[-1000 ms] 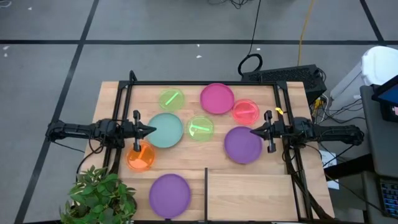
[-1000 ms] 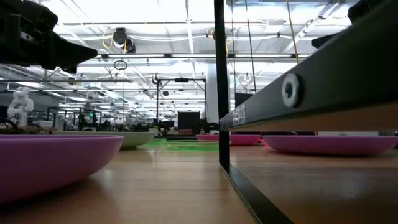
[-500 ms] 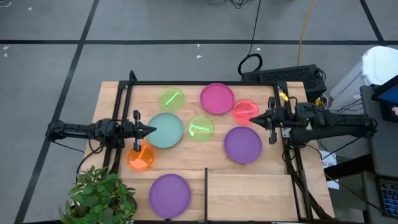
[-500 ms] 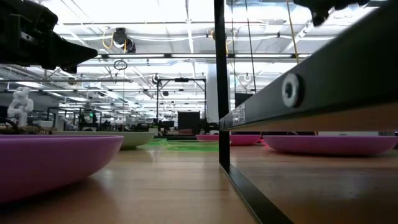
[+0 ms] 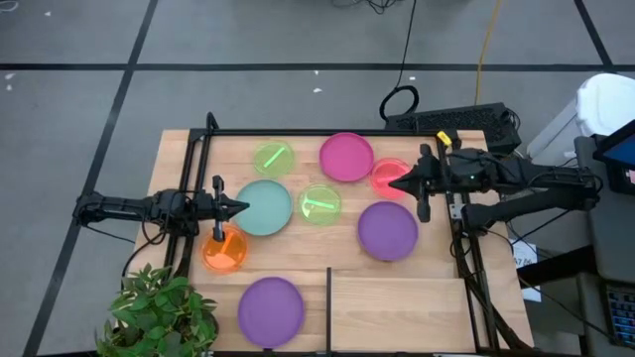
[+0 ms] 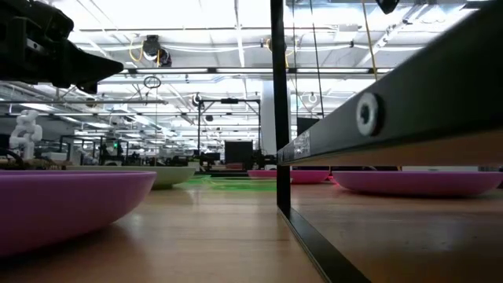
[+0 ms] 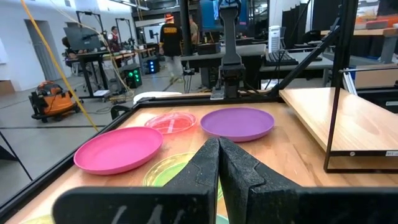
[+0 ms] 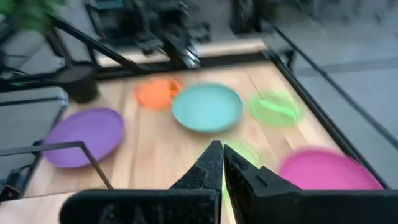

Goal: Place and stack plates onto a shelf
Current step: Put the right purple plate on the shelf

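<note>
— Where are our grippers?
— Right gripper (image 5: pixel 394 182), fingers together, sits over the red-pink plate (image 5: pixel 390 177); left gripper (image 5: pixel 243 207), also closed, over the teal plate (image 5: pixel 266 208).
— And the shelf (image 5: pixel 397 312)?
— We see it bare.

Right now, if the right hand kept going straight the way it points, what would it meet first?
The right hand, shut, points across the table from above the red-pink plate. Next in that line is the green plate, then the teal plate. Its height is unclear, so it might pass over them.
</note>
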Controlling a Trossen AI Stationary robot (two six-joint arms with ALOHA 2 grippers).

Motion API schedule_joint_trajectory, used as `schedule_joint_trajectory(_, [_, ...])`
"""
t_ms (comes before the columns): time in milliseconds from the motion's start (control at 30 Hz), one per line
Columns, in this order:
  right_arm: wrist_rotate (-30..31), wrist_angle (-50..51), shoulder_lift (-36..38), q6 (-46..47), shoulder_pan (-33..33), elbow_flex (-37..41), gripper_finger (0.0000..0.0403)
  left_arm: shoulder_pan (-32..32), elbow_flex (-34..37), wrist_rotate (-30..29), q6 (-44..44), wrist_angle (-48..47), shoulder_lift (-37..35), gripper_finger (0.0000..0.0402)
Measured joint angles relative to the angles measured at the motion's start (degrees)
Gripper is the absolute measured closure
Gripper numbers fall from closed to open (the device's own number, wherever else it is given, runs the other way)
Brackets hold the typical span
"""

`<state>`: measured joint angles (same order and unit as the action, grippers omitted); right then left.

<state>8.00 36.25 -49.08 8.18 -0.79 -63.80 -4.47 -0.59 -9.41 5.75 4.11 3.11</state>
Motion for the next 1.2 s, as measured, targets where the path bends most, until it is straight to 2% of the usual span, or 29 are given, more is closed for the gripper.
schedule_joint_trajectory(200, [0.9, 8.8, -4.1, 3.9, 0.0, -5.2, 0.0403, 0.0, 0.0, 0.0, 0.0, 0.0, 0.0, 0.0385])
schedule_joint_trajectory(533, [-0.7, 17.5, -10.3, 9.7, 0.0, -5.6, 0.0403, 0.0, 0.0, 0.0, -0.2, 0.1, 0.0, 0.0385])
schedule_joint_trajectory(967, [-2.1, 19.3, -15.5, 12.2, -0.1, -5.6, 0.0403, 0.0, -0.2, 1.6, -8.0, 5.4, 0.0, 0.0385])
schedule_joint_trajectory(1200, [-2.1, 17.4, -16.2, 12.2, -0.1, -3.4, 0.0403, 0.0, -6.2, 1.9, -10.7, 1.6, 2.5, 0.0385])
